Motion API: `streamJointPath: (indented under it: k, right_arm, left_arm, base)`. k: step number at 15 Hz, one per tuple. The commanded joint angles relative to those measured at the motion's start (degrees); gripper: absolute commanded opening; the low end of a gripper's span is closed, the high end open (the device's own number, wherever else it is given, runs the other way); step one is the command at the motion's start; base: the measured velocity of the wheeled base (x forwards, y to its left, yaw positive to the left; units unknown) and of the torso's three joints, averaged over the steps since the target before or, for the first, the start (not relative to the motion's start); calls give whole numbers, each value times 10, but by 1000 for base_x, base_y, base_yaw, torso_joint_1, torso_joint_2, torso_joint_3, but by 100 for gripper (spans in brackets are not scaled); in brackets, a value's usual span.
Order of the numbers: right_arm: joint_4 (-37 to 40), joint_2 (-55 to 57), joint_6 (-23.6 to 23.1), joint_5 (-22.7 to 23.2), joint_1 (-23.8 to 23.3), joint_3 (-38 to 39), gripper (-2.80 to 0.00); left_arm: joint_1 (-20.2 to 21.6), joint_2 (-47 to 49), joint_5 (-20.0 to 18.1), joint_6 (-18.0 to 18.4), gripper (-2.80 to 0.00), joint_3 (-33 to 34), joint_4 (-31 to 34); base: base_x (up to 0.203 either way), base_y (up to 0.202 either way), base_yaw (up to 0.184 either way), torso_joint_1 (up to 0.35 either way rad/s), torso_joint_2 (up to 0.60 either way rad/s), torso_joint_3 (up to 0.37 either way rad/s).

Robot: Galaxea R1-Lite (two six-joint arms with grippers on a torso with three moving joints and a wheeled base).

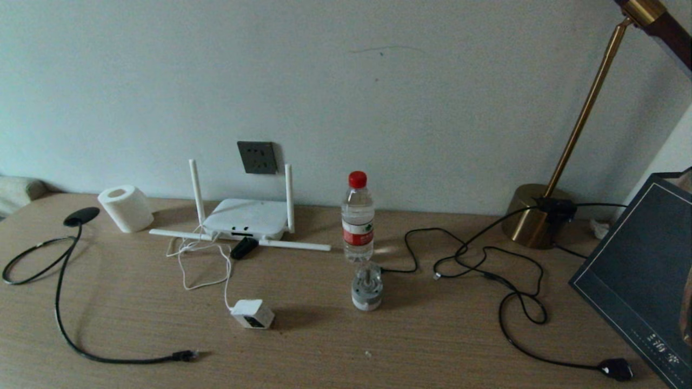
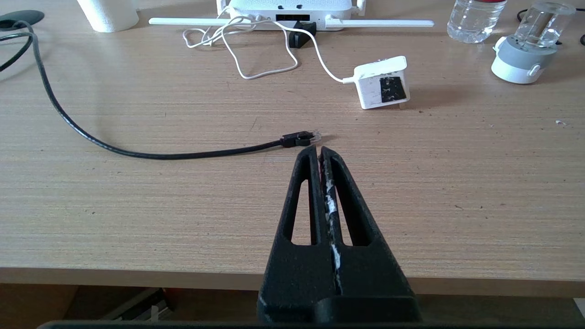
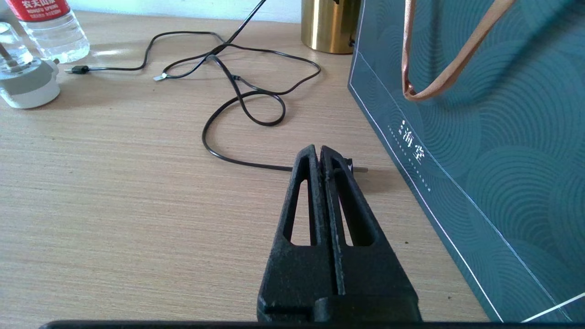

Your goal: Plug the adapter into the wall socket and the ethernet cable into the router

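Both plugs lie loose on the table [image 1: 432, 346] — nothing is started. Left gripper [image 2: 318, 148] and right gripper [image 3: 318, 148] hang back at the near edge, jaws pressed together and empty. The adapter [image 1: 252, 314] lies before the router [image 1: 246, 219], below the wall socket [image 1: 257, 157]; the ethernet cable [image 1: 65, 324] ends near the left gripper (plug tip [image 2: 301, 137] just ahead). Next, I judge: spread the jaws and pinch a plug

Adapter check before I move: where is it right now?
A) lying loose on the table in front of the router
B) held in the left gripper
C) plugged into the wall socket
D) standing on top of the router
A: the adapter lies on the table in front of the router, its cord slack, the wall socket unoccupied.
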Motion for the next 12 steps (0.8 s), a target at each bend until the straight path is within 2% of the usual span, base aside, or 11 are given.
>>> streamJointPath:
  k: [1, 4, 6, 8, 12]
  right_arm:
    - [0, 1, 0, 0, 0, 0, -280]
    - [0, 1, 0, 0, 0, 0, -280]
    - [0, 1, 0, 0, 0, 0, -280]
    - [0, 1, 0, 0, 0, 0, -280]
    - [0, 1, 0, 0, 0, 0, -280]
  left_arm:
    - [0, 1, 0, 0, -280, 1, -3]
    - [0, 1, 2, 9, -280, -7, -5]
    - [0, 30, -11, 15, -280, -85, 1]
    - [-8, 128, -41, 17, -280, -157, 7]
    - [-49, 390, -84, 27, -280, -315, 8]
  base:
    - [0, 0, 0, 0, 0, 0]
    - [0, 0, 0, 0, 0, 0]
    - [0, 0, 0, 0, 0, 0]
    - [0, 0, 0, 0, 0, 0]
    - [0, 0, 0, 0, 0, 0]
